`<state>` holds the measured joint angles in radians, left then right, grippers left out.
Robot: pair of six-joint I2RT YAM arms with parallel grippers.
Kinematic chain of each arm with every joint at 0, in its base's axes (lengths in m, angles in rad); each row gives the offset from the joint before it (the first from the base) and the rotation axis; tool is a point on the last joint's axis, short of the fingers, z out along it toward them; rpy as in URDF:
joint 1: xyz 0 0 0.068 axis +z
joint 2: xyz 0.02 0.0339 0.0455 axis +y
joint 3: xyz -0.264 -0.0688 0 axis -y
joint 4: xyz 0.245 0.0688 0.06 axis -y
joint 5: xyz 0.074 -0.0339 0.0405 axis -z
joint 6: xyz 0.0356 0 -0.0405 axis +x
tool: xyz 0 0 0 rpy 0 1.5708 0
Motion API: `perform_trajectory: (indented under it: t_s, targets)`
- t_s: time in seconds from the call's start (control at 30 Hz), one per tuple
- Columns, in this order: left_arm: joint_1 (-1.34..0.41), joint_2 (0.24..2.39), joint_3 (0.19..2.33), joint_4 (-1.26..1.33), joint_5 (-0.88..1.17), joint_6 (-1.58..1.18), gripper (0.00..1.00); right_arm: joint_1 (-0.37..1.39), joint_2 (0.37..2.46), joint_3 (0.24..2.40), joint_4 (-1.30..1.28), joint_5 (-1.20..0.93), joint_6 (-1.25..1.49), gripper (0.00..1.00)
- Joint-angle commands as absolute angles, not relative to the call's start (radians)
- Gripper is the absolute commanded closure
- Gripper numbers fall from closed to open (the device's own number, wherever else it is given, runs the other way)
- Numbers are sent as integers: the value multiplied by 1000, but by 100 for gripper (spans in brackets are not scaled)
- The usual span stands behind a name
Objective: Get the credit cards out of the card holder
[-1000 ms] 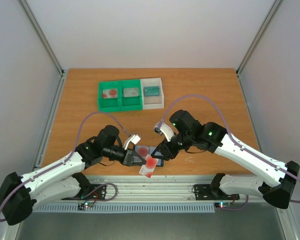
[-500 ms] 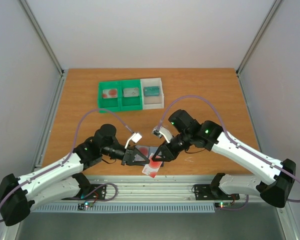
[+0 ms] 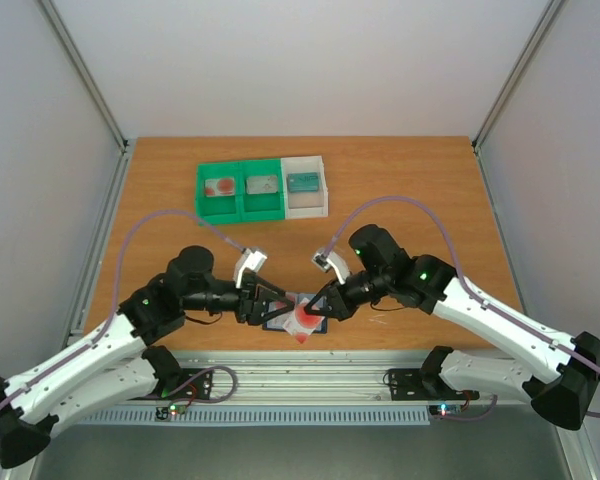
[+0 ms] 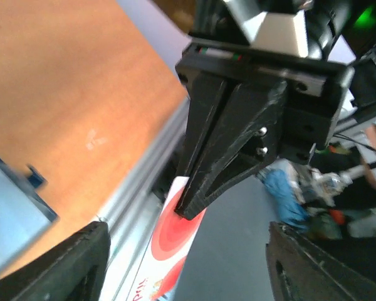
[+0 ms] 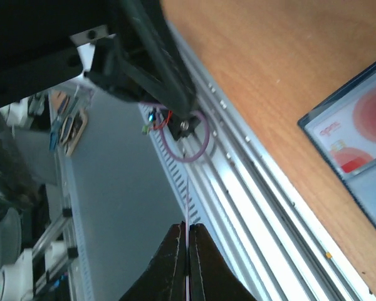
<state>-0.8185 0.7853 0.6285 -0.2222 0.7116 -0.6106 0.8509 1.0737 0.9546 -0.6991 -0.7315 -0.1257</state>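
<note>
A white credit card [image 3: 302, 322] with a red blotch hangs over the table near its front edge, and my right gripper [image 3: 312, 312] is shut on its top end. The left wrist view shows that grip from the front, with the card [image 4: 169, 251] below the black right fingers [image 4: 225, 138]. My left gripper [image 4: 185, 251] stands open on either side of the card without touching it. In the right wrist view the card [image 5: 187, 213] is a thin edge between the shut gripper [image 5: 187, 227]. The card holder [image 5: 357, 138] lies flat on the table with another red-blotched card in it.
A green-and-white compartment tray [image 3: 262, 188] stands at the back of the table and holds cards in its compartments. The metal rail [image 5: 250, 207] of the table's front edge runs in front of both grippers.
My left gripper has opened and let go of the card. My right gripper has shut on it. The left gripper has moved up a little.
</note>
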Motion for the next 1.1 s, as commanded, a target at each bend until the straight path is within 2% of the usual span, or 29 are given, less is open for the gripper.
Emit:
perform_trajectory:
  t_s: [0.0,0.17,0.23,0.4,0.53,0.8,1.07]
  targets:
    - [-818,707,678,-286,435,-610,26,844,1012,922,-533,-563,70,99]
    - [-818,606,643,-262,226,-740,15,842,987,881,-392,-417,260,99]
    - [-818,572,625,-240,202,-782,3,842,985,868,-344,-353,336,99]
    - [-818,514,574,-194,163,-867,1,842,963,809,-216,-219,445,99]
    - [-818,500,489,-81,162,-944,6,841,947,762,-71,-179,524,99]
    - [-818,584,379,251,231,-1118,21,841,986,782,91,-270,627,99]
    - [-818,617,354,366,229,-1191,29,845,988,772,136,-286,661,99]
